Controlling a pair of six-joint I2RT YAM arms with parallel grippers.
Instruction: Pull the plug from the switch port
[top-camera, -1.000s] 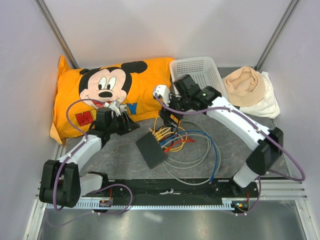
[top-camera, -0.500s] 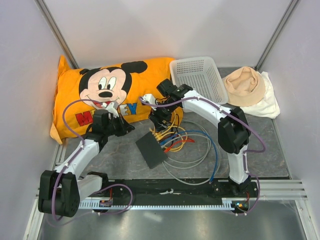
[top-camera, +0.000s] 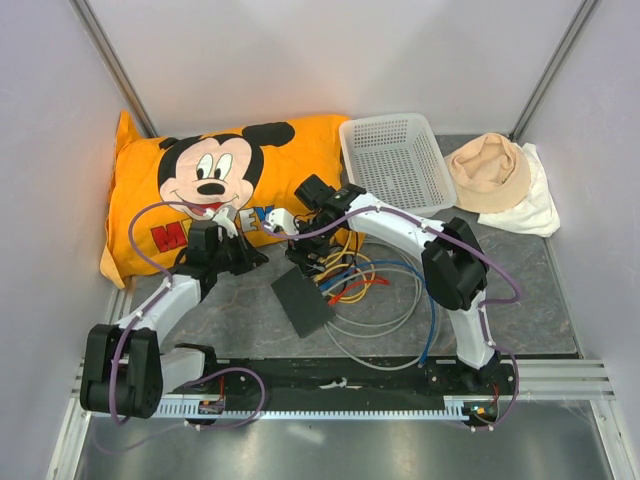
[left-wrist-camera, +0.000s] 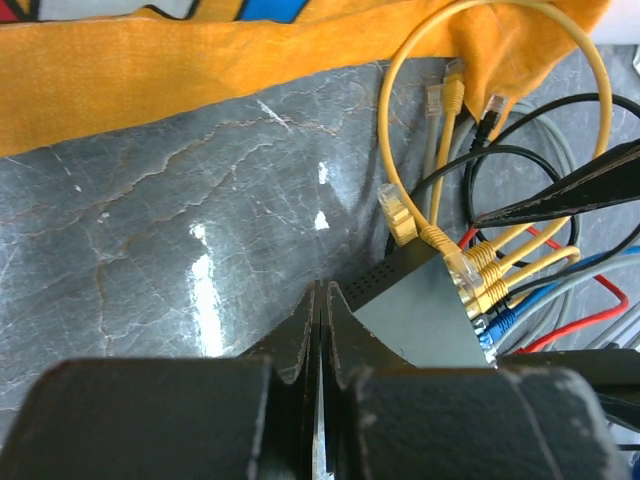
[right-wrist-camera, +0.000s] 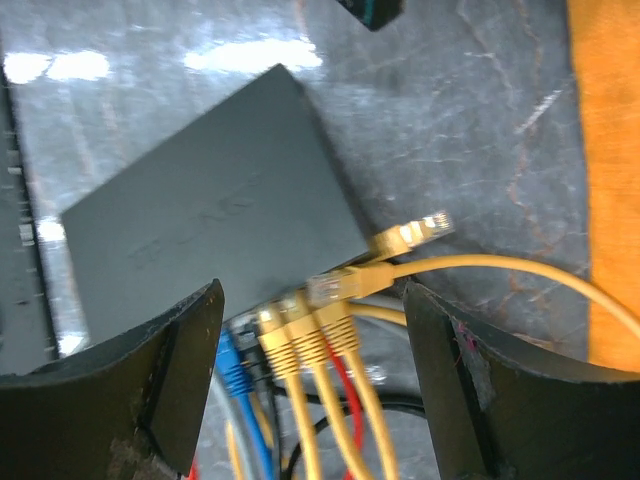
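The black switch (top-camera: 302, 300) lies flat on the grey table, with several yellow plugs (right-wrist-camera: 300, 325) and a blue plug (right-wrist-camera: 230, 365) in its sockets. It also shows in the left wrist view (left-wrist-camera: 430, 310) and the right wrist view (right-wrist-camera: 210, 240). My right gripper (top-camera: 308, 256) is open, and in its wrist view (right-wrist-camera: 312, 300) the jaws stand on either side of the row of yellow plugs without touching them. A loose yellow plug (right-wrist-camera: 415, 232) lies beside the switch. My left gripper (top-camera: 252, 254) is shut and empty (left-wrist-camera: 322, 300), just left of the switch's corner.
An orange Mickey pillow (top-camera: 200, 190) lies at the back left, close behind both grippers. A white mesh basket (top-camera: 395, 160) and a beige hat on a white cloth (top-camera: 490, 170) are at the back right. Coiled cables (top-camera: 390, 300) spread to the right of the switch.
My right arm has swung left and down from the basket, bringing its open gripper over the switch's plugs. My left arm has barely moved.
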